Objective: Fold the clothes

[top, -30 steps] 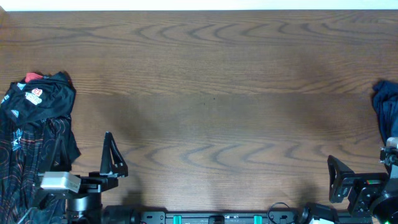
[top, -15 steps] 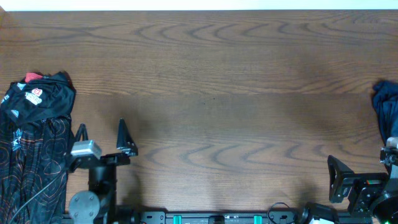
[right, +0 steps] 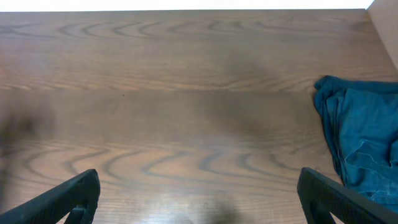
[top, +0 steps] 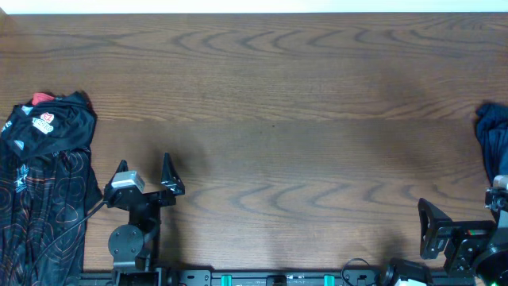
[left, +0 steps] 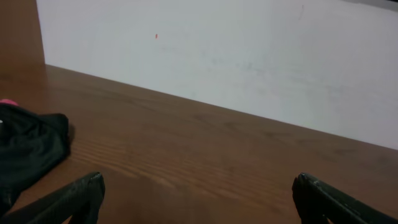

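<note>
Two crumpled garments lie on the wooden table (top: pixel 278 95): a black garment (top: pixel 40 183) with red-and-white print, possibly a sports jersey, at the 9 o'clock edge of the overhead view, and a smaller blue garment (top: pixel 494 135) at the 3 o'clock edge, partly cut off by the frame. The left gripper (top: pixel 144 163), at 7 o'clock just beside the black garment, and the right gripper (right: pixel 199 177), at 5 o'clock near the blue garment, both have their fingers spread wide over bare wood.

Black garment (top: pixel 44 183), blue garment (top: pixel 494 139), crumpled
</note>
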You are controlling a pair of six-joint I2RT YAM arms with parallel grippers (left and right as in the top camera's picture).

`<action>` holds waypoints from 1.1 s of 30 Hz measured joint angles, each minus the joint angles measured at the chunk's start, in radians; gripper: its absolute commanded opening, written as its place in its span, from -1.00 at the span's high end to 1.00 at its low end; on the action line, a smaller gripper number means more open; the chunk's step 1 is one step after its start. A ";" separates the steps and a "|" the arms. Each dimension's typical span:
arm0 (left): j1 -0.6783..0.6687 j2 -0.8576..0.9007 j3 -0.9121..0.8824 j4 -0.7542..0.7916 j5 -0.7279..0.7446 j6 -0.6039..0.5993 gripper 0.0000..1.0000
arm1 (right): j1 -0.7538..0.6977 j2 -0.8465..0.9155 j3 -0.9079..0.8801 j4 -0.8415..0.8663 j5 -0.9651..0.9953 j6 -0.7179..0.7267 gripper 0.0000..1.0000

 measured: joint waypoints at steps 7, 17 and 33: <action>0.000 0.000 -0.032 -0.025 0.000 0.000 -0.96 | 0.000 0.000 0.000 0.000 0.000 0.000 -0.98; 0.000 0.000 -0.021 -0.060 0.007 0.001 -0.96 | 0.000 0.000 0.000 0.000 0.000 0.000 -0.98; 0.000 0.000 -0.020 -0.060 0.007 0.001 -0.96 | 0.000 0.000 0.000 0.000 0.000 0.000 -0.98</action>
